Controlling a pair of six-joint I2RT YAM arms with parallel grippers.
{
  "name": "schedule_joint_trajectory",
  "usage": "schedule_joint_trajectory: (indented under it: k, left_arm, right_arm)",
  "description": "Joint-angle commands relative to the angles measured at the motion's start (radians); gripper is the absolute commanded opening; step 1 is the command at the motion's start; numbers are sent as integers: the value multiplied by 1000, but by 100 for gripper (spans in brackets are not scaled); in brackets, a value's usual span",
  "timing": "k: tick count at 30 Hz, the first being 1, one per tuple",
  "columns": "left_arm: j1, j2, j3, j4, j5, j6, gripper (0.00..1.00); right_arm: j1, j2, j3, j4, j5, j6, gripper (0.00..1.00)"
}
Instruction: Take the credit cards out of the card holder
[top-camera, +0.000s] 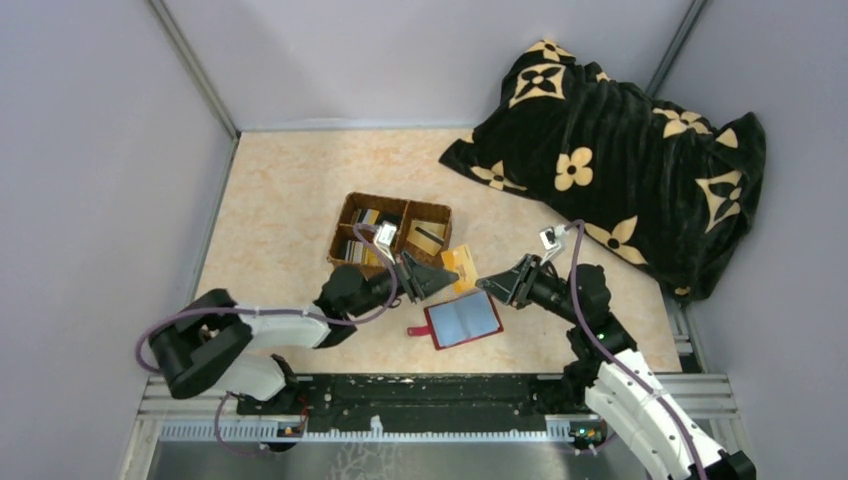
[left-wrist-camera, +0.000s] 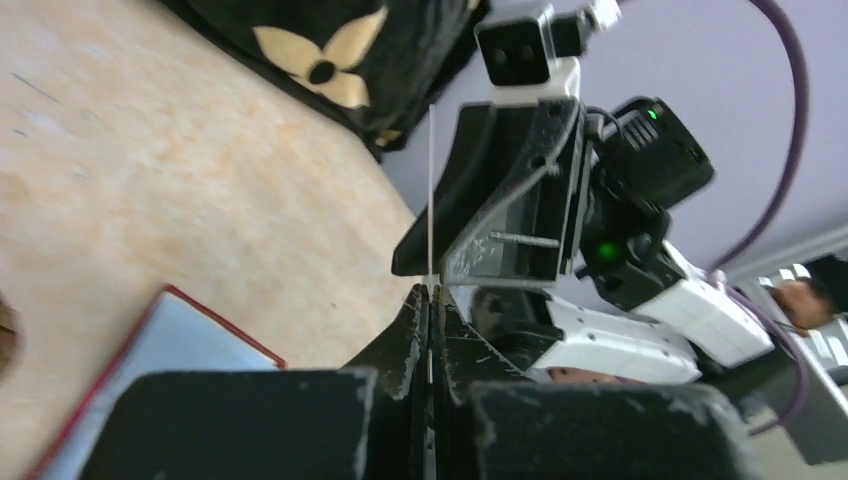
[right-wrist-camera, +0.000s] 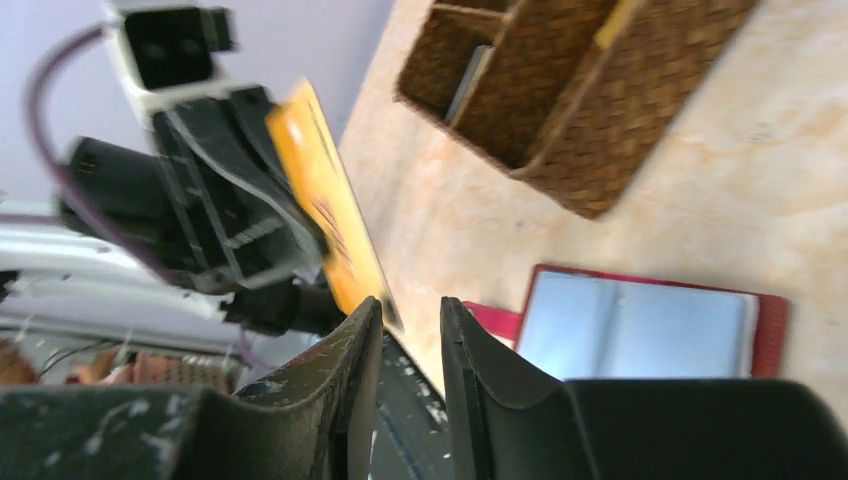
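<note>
An orange-yellow credit card (top-camera: 460, 265) hangs above the table, and my left gripper (top-camera: 442, 272) is shut on it. From the left wrist the card (left-wrist-camera: 431, 180) shows edge-on as a thin pale line between the closed left gripper (left-wrist-camera: 432, 292) jaws. My right gripper (top-camera: 488, 284) is just right of the card, its jaws apart and off it. In the right wrist view the card (right-wrist-camera: 325, 205) stands beyond the open right gripper (right-wrist-camera: 410, 312) tips. The red card holder (top-camera: 463, 320) lies open on the table below, clear bluish pockets up (right-wrist-camera: 640, 325) (left-wrist-camera: 150, 345).
A brown wicker divided basket (top-camera: 345, 232) stands behind the grippers with several cards in its compartments; it also shows from the right wrist, basket (right-wrist-camera: 590, 110). A black blanket with tan flowers (top-camera: 620, 150) fills the back right. Grey walls close in the table.
</note>
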Motion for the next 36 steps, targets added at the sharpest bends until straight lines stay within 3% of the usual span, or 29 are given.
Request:
schedule_joint_trajectory:
  k: [1, 7, 10, 15, 20, 28, 36]
  left_arm:
    - [97, -174, 141, -508, 25, 157, 0]
    - [284, -286, 428, -1258, -54, 410, 0]
    - [359, -231, 534, -1450, 15, 484, 0]
    - [412, -149, 641, -1598, 72, 573, 0]
    - [435, -97, 716, -1776, 12, 660, 0]
    - [506, -112, 746, -1828, 26, 700, 0]
    - [527, -26, 808, -1906, 22, 758, 0]
  right_arm:
    - [-5, -56, 73, -137, 201, -88, 29]
    - [-5, -16, 21, -97, 206, -104, 29]
    - [-5, 44, -22, 11, 172, -80, 29]
    - [-5, 190, -31, 147, 127, -80, 29]
    - [-5, 304, -25, 242, 61, -85, 29]
    - [-5, 385, -24, 265, 34, -143, 29]
    - [-6, 454, -18, 302, 35, -167, 29]
